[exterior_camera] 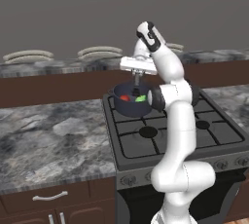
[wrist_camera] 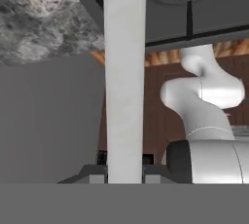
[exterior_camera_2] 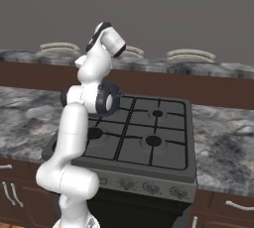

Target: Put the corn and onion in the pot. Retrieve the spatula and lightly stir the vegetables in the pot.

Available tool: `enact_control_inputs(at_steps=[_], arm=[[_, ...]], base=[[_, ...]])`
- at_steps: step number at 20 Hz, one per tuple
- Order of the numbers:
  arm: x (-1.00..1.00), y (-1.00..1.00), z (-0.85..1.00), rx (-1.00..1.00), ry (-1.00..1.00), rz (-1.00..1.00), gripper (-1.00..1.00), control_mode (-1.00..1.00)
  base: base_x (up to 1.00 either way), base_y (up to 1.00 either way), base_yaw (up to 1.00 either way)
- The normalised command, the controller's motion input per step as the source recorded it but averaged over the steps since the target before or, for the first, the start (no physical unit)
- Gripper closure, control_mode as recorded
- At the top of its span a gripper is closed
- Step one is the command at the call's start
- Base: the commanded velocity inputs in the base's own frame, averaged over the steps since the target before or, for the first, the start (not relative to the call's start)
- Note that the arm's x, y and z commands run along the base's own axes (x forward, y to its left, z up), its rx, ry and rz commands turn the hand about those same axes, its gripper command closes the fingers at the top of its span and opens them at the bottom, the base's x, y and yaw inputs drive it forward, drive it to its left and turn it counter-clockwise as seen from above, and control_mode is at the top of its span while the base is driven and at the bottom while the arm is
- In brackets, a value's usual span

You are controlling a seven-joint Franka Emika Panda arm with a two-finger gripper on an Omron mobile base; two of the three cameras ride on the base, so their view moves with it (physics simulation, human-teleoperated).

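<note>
Hovering over the pot (exterior_camera: 127, 105) — gripper (exterior_camera: 137, 83) clenched on the spatula (wrist_camera: 125, 79), onion (exterior_camera: 125, 98) and corn (exterior_camera: 141, 99) inside

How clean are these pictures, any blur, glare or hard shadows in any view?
Left base view: flat, even light, soft edges, no glare on the pot. Right base view: equally flat, the arm hides most of the pot. Hand view: the spatula held in the hand is a pale, featureless bar up close, with no sharp shadows.

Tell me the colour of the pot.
Dark blue-grey; the pot shows best in the left base view.
</note>
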Motion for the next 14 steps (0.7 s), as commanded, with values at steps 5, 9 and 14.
enact_control_inputs(at_steps=[5, 9, 14], arm=[[0.09, -0.19, -0.08, 0.00, 0.18, -0.03, 1.00, -1.00], [0.18, -0.07, -0.05, 0.00, 0.14, -0.04, 1.00, -1.00], [0.20, 0.00, -0.01, 0.00, 0.00, 0.00, 1.00, -1.00]], base=[[0.00, 0.00, 0.00], [0.00, 0.00, 0.00], [0.00, 0.00, 0.00]])
